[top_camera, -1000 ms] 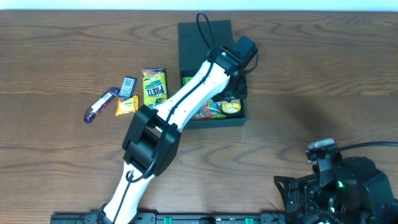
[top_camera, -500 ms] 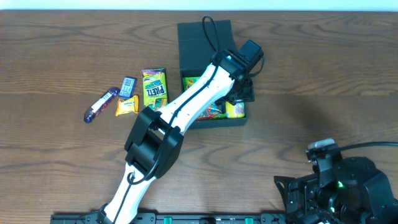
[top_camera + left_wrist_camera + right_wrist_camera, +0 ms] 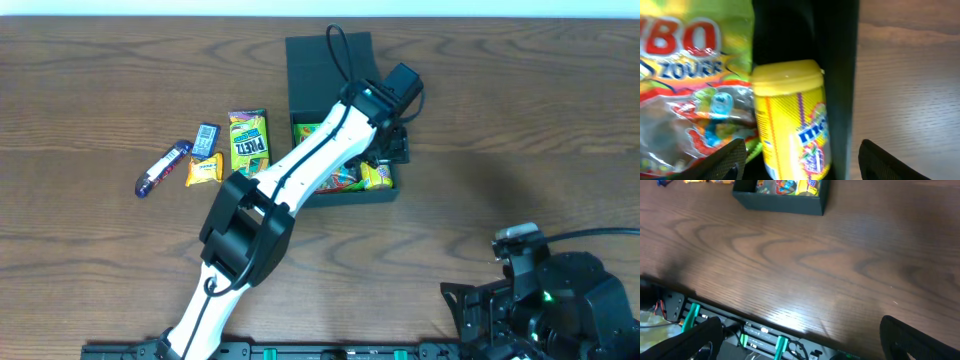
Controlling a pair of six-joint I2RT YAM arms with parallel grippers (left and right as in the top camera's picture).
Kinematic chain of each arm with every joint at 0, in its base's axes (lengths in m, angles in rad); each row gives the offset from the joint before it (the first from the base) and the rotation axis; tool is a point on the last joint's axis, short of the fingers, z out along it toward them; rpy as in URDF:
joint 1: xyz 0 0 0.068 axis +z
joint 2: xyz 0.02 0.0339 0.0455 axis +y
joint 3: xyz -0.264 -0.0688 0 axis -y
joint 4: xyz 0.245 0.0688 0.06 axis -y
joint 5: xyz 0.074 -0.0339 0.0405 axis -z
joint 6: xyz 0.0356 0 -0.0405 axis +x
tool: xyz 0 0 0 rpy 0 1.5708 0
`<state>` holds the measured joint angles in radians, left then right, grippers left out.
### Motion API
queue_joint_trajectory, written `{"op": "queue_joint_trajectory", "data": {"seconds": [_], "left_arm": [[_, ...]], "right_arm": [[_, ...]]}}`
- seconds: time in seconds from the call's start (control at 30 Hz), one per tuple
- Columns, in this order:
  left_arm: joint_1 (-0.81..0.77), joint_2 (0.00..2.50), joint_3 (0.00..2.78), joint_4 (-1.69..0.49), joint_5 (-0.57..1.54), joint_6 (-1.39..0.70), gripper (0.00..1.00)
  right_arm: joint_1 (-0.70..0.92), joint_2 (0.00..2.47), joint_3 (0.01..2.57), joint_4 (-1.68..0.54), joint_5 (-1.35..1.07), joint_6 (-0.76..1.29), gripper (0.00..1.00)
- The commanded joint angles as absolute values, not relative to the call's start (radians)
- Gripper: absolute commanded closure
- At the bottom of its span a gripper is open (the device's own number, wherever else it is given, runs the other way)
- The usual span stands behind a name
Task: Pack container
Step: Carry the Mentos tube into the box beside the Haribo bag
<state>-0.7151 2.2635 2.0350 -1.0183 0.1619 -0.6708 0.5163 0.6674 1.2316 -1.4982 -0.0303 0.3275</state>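
hovering over the container (image 3: 345,196), left fingers (image 3: 727,161) spread; yellow tub (image 3: 792,120) inside

The left wrist view gives the clearest print. The sweet bag (image 3: 695,100) carries big red letters "BO" along its top edge, cut off at nine o'clock, and beneath them letters on yellow that read roughly "ZOURR". At three o'clock of the bag, the yellow tub (image 3: 790,125) bears slanted blue lettering starting with "m"; the rest is cut off.

Seen from overhead, a green packet (image 3: 248,140) at nine o'clock of the black box (image 3: 345,196) has a dark word along its length, something like "PRETZ", though not surely legible. Print on the smaller wrappers (image 3: 203,171) beyond is too tiny to read.
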Motion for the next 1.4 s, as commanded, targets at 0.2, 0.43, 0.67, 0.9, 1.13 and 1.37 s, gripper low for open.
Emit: {"op": "queue_joint_trajectory", "data": {"seconds": [0.2, 0.43, 0.67, 0.9, 1.13, 1.37], "left_arm": [[-0.621, 2.21, 2.027, -1.06, 0.2, -0.556, 0.94], [-0.651, 2.21, 2.026, -1.094, 0.348, -0.4, 0.94], [-0.72, 2.23, 2.021, -1.099, 0.29, -0.31, 0.94], [-0.73, 2.266, 2.016, -1.087, 0.252, -0.302, 0.94], [-0.73, 2.327, 2.016, -1.076, 0.259, -0.301, 0.94], [-0.727, 2.33, 2.016, -1.076, 0.259, -0.298, 0.94]], "right_arm": [[0.511, 0.667, 1.242, -1.497, -0.027, 0.313, 0.01], [0.511, 0.667, 1.242, -1.497, -0.027, 0.313, 0.01], [0.511, 0.667, 1.242, -1.497, -0.027, 0.313, 0.01], [0.511, 0.667, 1.242, -1.497, -0.027, 0.313, 0.01], [0.511, 0.667, 1.242, -1.497, -0.027, 0.313, 0.01], [0.511, 0.667, 1.242, -1.497, -0.027, 0.313, 0.01]]}}
